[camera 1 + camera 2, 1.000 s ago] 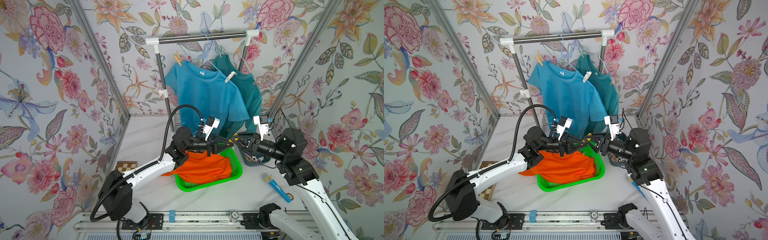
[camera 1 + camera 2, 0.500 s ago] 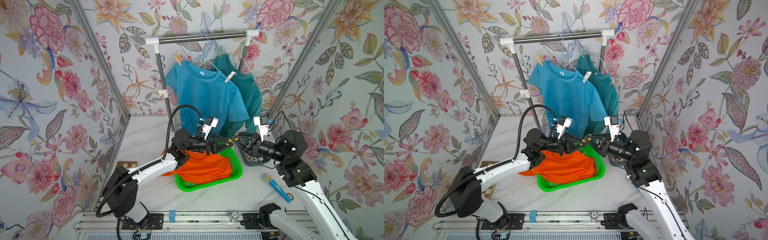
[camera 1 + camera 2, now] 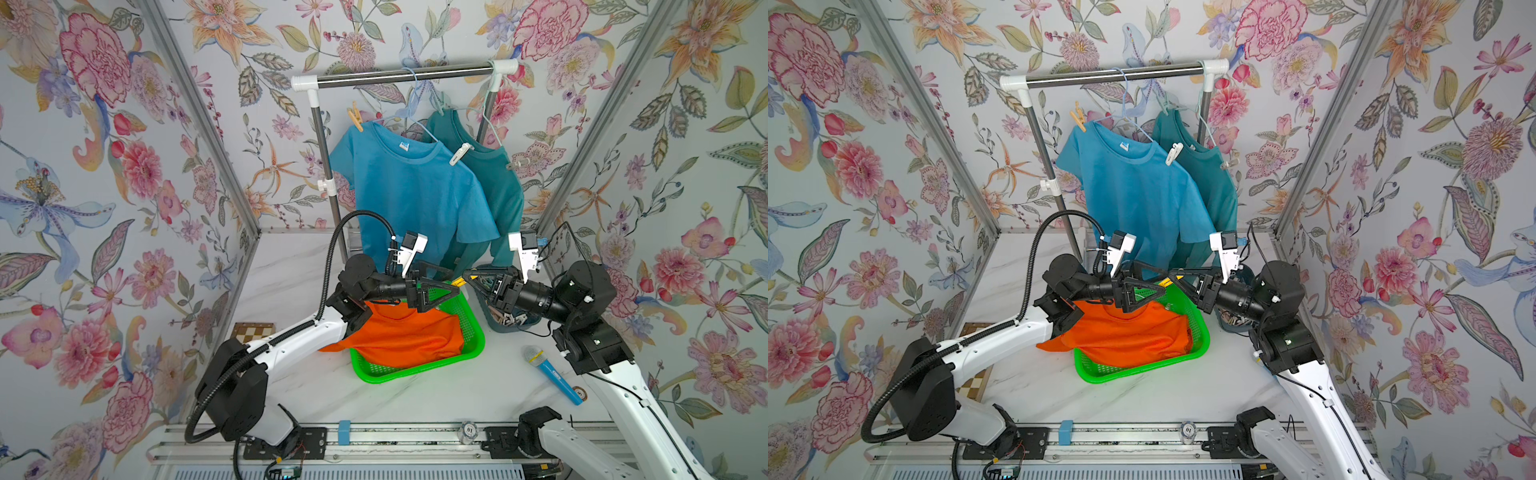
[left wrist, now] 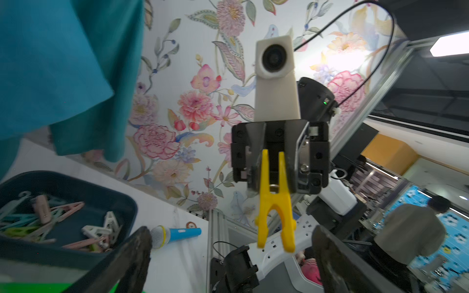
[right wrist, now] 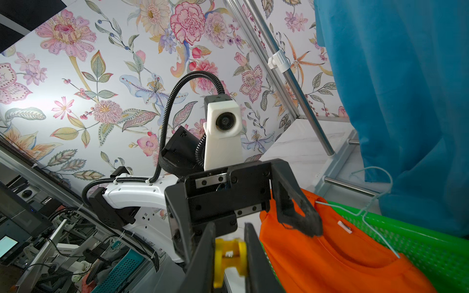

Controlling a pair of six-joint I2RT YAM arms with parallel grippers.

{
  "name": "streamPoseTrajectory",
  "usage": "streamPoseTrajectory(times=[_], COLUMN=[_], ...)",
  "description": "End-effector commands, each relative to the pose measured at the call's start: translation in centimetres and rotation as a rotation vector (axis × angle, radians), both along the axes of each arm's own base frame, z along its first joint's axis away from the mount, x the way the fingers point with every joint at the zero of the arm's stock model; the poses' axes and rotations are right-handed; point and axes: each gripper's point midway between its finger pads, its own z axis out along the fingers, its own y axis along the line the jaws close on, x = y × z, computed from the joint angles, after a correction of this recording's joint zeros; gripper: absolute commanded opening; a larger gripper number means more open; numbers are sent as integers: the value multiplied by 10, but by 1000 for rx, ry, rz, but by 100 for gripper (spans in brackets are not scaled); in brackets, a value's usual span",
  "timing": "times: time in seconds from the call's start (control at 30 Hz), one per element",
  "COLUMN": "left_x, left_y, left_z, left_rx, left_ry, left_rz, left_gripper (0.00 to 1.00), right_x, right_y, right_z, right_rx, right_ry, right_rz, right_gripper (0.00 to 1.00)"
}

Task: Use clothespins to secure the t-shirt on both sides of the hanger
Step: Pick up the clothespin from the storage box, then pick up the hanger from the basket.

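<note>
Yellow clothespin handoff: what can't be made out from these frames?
Yellow clothespin, both top views: only a sliver shows between the left tool and right tool.
Clothespin bin, both top views: mostly behind the right arm, contents unreadable.
Far clip on the teal t-shirt, in a top view: too small to tell colour.
Hanger in the orange t-shirt, right wrist view: wire partly under fabric.

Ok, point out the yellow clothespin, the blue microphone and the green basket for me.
yellow clothespin [image 4: 273, 200]: left wrist view, on its middle by the spring.
blue microphone [image 3: 555, 381]: in a top view, on the blue handle.
green basket [image 3: 472, 326]: in a top view, on its mesh side wall.
</note>
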Motion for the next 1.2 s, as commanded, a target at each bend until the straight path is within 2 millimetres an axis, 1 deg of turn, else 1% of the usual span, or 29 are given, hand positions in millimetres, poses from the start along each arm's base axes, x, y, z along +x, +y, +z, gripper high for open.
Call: streamPoseTrajectory(times=[0.0,0.07,0.1,0.17,0.2,0.3,0.33,0.37,0.47,0.53,0.6,0.63,0.8,0.97,1.07,1.13,1.17], left_x=[47,71,80,96,102,119,121,122,119,122,128,132,156,169,176,178,179], left_y=[50,84,100,129,138,169,177,179,170,160,146,138,117,87,75,68,64], left_z=[-11,-26,-32,-51,-63,-112,-131,-147,-187,-201,-208,-217,-229,-239,-242,-241,-239], left_rx=[233,407,465,598,659,919,1001,1053,1112,1101,1071,1081,1113,1029,983,946,922], left_ry=[-126,-153,-153,-142,-131,-113,-96,-77,-18,7,18,31,23,68,92,103,110], left_rz=[381,594,669,780,805,886,897,874,784,750,705,676,637,574,558,550,548], left_gripper=[100,100,100,100,100,100,100,100,100,100,100,100,100,100,98,93,86], right_x=[1,1,3,3,4,4,3,2,2,3,3,3,6,8,10,12,13], right_y=[-8,-11,-12,-15,-16,-20,-20,-20,-20,-19,-19,-18,-17,-17,-16,-15,-14], right_z=[2,-2,-5,-11,-14,-21,-23,-25,-30,-34,-38,-39,-50,-59,-62,-64,-66], right_rx=[-20,-43,-59,-99,-116,-149,-155,-158,-165,-171,-177,-180,-188,-200,-201,-202,-203], right_ry=[-11,1,9,21,26,35,39,37,41,46,47,50,66,73,76,84,88], right_rz=[-37,-50,-61,-82,-93,-111,-112,-112,-108,-104,-100,-98,-88,-90,-82,-76,-76], right_gripper=[7,7,7,7,7,7,7,7,7,7,7,7,7,7,7,7,7])
